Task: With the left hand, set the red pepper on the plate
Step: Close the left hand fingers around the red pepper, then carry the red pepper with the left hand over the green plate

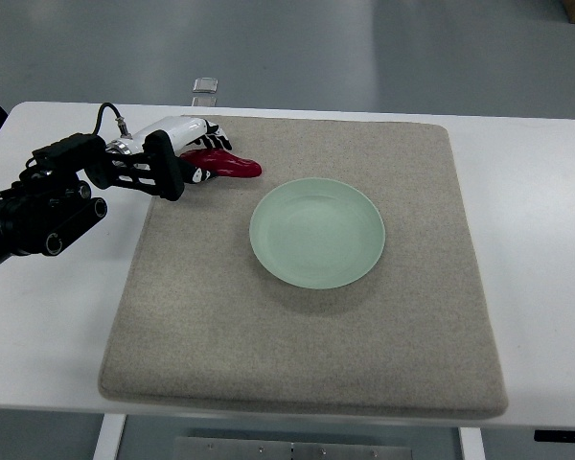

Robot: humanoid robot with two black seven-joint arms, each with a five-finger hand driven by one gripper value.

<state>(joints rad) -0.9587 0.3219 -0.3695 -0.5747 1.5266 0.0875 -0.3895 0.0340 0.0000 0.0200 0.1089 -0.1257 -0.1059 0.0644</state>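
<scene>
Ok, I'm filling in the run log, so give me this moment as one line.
left hand closed around red pepper at mat's far-left | plate empty, mid-mat | pepper not on plate | right arm out of view

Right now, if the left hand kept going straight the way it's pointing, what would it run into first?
The left hand points toward the picture's right and is already closed around the red pepper. Carried straight on, it would probably pass over bare mat just beyond the green plate, though height above the mat is unclear.
</scene>
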